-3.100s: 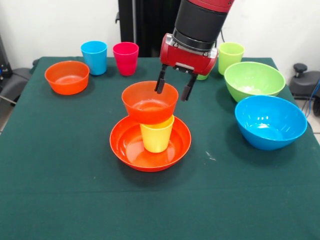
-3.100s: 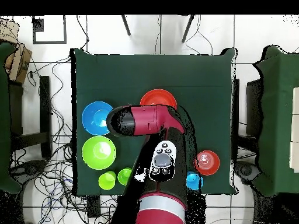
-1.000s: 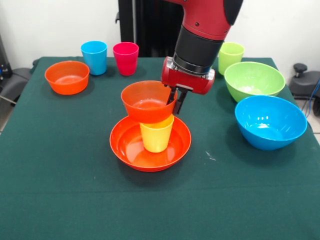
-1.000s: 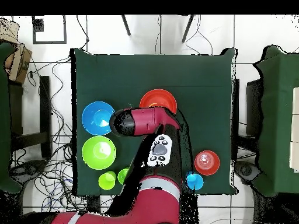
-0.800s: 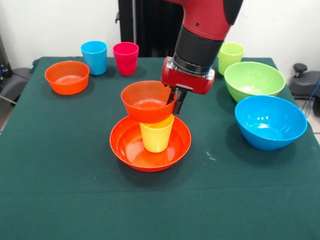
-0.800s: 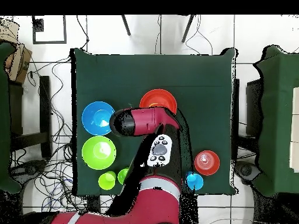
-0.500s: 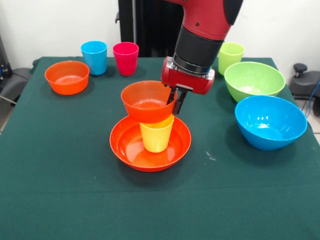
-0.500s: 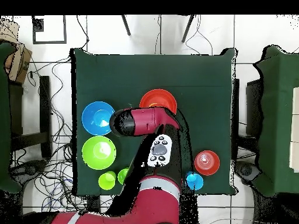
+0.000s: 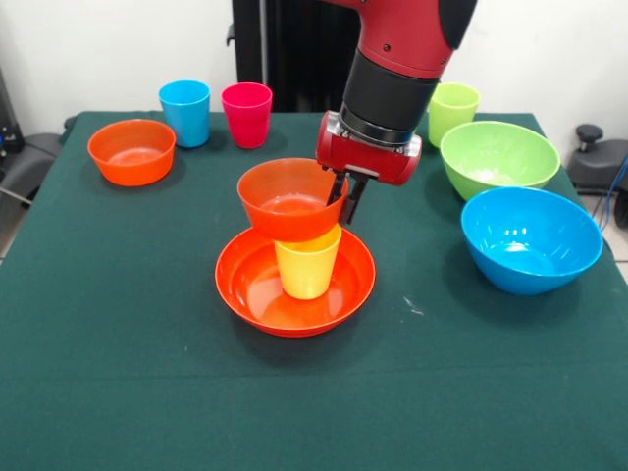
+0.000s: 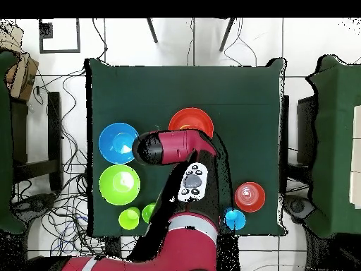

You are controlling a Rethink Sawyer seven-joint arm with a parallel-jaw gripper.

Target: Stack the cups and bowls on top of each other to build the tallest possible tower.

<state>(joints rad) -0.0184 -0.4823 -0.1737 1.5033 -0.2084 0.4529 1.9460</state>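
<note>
The tower stands mid-table: a wide orange bowl (image 9: pixel 294 285) holds a yellow cup (image 9: pixel 307 263), and a small orange bowl (image 9: pixel 290 199) sits on the cup, tipped slightly. My gripper (image 9: pixel 343 206) is at that small bowl's right rim with its fingers pinched shut on it. A second small orange bowl (image 9: pixel 131 150), a sky blue cup (image 9: pixel 185 112) and a pink cup (image 9: pixel 246 114) stand at the back left. A light green cup (image 9: pixel 452 108) stands at the back right. In the overhead view my arm hides the gripper and most of the tower; only the wide bowl's rim (image 10: pixel 192 116) shows.
A large lime green bowl (image 9: pixel 498 157) and a large blue bowl (image 9: pixel 531 238) sit to the right of the tower. The overhead view shows two green cups (image 10: pixel 129 218) (image 10: pixel 150 212) side by side near the table's robot-side edge.
Since the earliest frames the gripper has turned, dropped to the small bowl's right rim and closed on it; the bowl has tipped slightly. Nothing differs over the last second.
</note>
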